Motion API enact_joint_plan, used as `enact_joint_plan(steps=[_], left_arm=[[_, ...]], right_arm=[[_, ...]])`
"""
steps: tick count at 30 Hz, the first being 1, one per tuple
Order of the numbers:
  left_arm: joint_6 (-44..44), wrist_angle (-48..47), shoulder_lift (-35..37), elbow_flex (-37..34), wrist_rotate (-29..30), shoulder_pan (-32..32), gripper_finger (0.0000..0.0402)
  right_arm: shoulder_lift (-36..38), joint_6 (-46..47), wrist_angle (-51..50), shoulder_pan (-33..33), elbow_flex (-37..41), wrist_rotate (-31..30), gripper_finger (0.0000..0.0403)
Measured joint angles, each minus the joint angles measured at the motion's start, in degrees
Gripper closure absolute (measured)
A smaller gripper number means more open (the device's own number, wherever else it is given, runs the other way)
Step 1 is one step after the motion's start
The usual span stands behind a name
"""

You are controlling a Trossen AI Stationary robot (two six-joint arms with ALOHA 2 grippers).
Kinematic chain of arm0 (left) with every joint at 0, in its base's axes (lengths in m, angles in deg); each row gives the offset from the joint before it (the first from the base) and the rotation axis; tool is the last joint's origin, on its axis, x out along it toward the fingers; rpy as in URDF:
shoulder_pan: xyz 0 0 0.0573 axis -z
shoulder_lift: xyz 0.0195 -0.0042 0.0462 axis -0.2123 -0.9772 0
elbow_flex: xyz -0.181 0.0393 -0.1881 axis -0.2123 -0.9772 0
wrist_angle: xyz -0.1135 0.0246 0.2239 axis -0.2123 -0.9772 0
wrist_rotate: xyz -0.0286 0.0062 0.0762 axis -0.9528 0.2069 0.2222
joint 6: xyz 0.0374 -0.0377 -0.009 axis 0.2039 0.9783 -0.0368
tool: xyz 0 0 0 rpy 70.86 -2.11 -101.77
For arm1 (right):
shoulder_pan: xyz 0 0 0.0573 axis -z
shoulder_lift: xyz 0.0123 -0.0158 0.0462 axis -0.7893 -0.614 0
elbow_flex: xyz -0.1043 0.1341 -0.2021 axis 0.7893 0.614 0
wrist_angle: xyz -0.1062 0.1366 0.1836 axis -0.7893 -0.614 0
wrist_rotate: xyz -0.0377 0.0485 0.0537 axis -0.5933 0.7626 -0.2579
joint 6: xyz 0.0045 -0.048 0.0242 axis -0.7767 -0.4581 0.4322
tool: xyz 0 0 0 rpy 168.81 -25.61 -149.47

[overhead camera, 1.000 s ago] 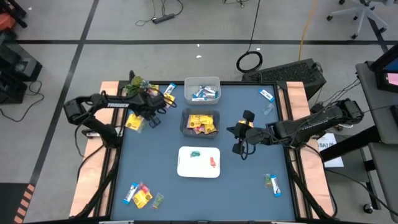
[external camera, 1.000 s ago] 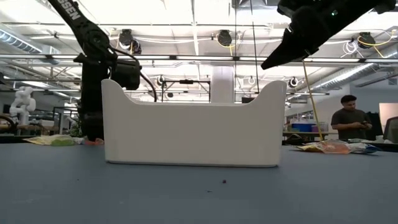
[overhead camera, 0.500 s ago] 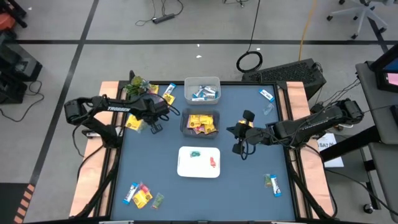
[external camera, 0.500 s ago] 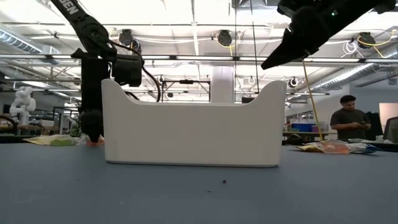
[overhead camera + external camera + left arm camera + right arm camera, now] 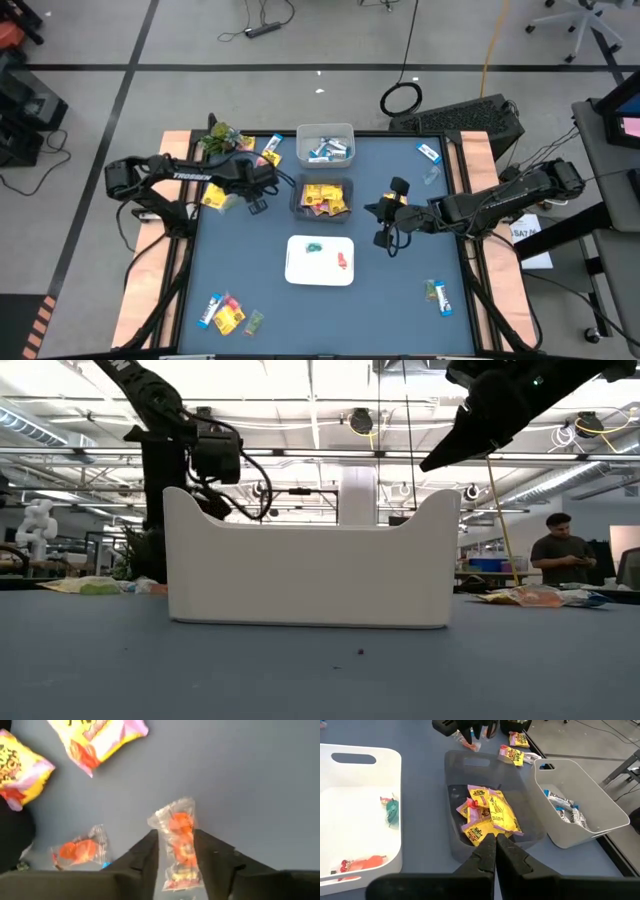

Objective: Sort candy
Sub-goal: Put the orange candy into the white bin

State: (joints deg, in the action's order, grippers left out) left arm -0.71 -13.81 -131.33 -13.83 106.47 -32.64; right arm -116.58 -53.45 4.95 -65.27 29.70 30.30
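An orange candy in clear wrap (image 5: 179, 840) lies beneath the parted fingers of the empty left pincer (image 5: 176, 854), on the blue surface (image 5: 400, 290) left of centre, beside the grey bin of yellow packets (image 5: 324, 198). The right pincer (image 5: 494, 851), fingers pressed together and empty, hangs right of centre.

An overhead camera looks straight down on the whole blue table (image 5: 400, 290) and surrounding floor. A second sits at tabletop height, close behind a white bin (image 5: 305, 565), facing level into the room. The left wrist camera looks down very near the tabletop. The right wrist camera angles across the grey bin (image 5: 520, 805), also seen from overhead (image 5: 296, 196).
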Motion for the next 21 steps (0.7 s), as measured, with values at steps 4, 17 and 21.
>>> enact_joint_plan(steps=[4,17,21], left_arm=[[0.1,-1.16,0.02,0.42,-2.91,-0.05,0.0227],[0.09,-1.2,-0.39,0.26,-4.45,-3.03,0.021],[-0.34,-1.22,-2.76,0.26,-4.67,-4.51,0.021]], right_arm=[[0.0,-0.01,0.0,0.0,0.0,0.05,0.0403],[-0.02,-0.01,-0.02,0.0,0.0,0.13,0.0403],[-0.02,-0.01,-0.02,0.0,0.0,0.15,0.0403]])
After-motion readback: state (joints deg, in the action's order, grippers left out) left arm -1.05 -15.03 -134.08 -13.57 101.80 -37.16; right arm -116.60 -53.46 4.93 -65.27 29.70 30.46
